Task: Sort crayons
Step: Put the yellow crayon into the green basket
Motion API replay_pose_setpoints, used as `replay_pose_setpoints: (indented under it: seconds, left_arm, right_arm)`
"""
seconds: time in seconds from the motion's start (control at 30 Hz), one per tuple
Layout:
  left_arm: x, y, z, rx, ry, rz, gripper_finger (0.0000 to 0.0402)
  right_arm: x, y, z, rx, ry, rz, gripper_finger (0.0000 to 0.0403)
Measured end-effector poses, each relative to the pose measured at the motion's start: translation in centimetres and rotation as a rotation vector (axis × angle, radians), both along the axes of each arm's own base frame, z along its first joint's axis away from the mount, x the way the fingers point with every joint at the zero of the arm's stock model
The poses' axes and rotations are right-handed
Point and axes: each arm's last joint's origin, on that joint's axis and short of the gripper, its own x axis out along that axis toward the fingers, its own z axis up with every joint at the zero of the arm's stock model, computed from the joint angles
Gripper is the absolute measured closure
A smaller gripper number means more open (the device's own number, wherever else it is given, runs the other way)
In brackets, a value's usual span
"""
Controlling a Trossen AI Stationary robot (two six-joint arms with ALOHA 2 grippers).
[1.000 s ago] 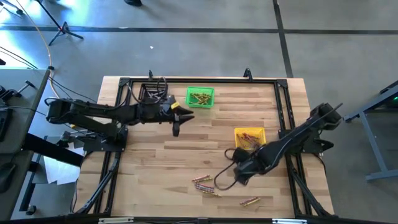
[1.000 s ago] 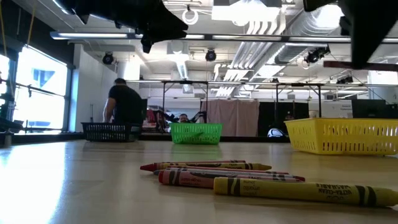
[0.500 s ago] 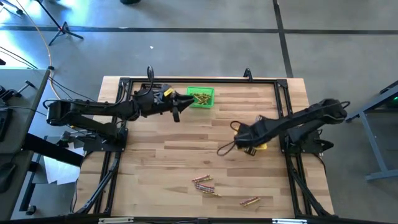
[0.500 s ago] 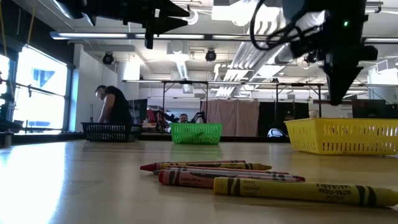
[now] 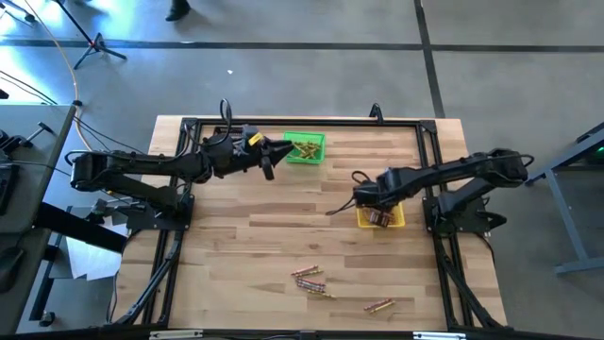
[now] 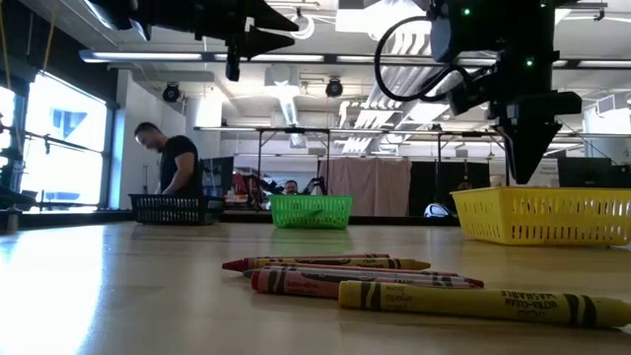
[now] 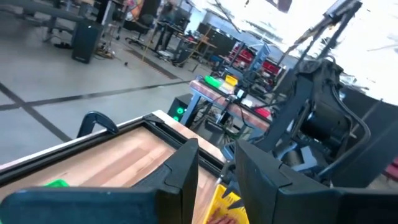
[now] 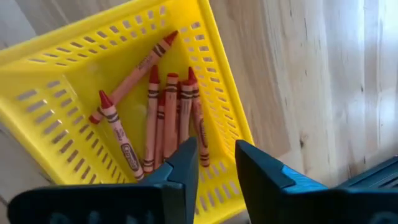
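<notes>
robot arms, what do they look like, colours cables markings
Both arms are dark, jointed and slim. The left gripper has a yellow patch just behind it, and the right gripper trails a looping black cable. Each wrist view shows two dark, angular, wedge-shaped fingers.

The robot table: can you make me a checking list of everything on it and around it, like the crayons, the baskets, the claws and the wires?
Surface: wooden table, black frame round its edge.
Job's things: loose crayons near the front edge; reddish crayons in the yellow bin; more crayons in the green bin; black bin at the back, mostly hidden from above.
Clutter: nothing seen.
Grippers: left gripper hangs beside the green bin, open, empty; right gripper hangs over the yellow bin, open, empty.
Cables: a loop of cable on the right arm; wires on the floor at the left.
Surroundings: a person beyond the table; workshop benches.
</notes>
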Motion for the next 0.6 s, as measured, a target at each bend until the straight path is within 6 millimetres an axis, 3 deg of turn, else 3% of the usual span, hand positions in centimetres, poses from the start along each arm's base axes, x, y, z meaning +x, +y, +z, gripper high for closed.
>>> replay_pose_setpoints:
  seconds: [0.17,0.33,0.6]
  left_arm:
    - [0.0,0.0,-0.1,-0.030,-0.005,0.014,0.0310]
    - [0.0,0.0,-0.1,-0.030,-0.004,0.014,0.0310]
    - [0.0,-0.1,-0.1,-0.030,0.001,-0.013,0.0310]
  right_arm:
    - [-0.1,-0.4,0.0,0.011,0.006,-0.027,0.0311]
    - [-0.1,-0.2,-0.1,0.139,0.000,-0.114,0.0315]
    - [0.6,2.2,-0.1,0.313,-0.082,-0.452,0.0316]
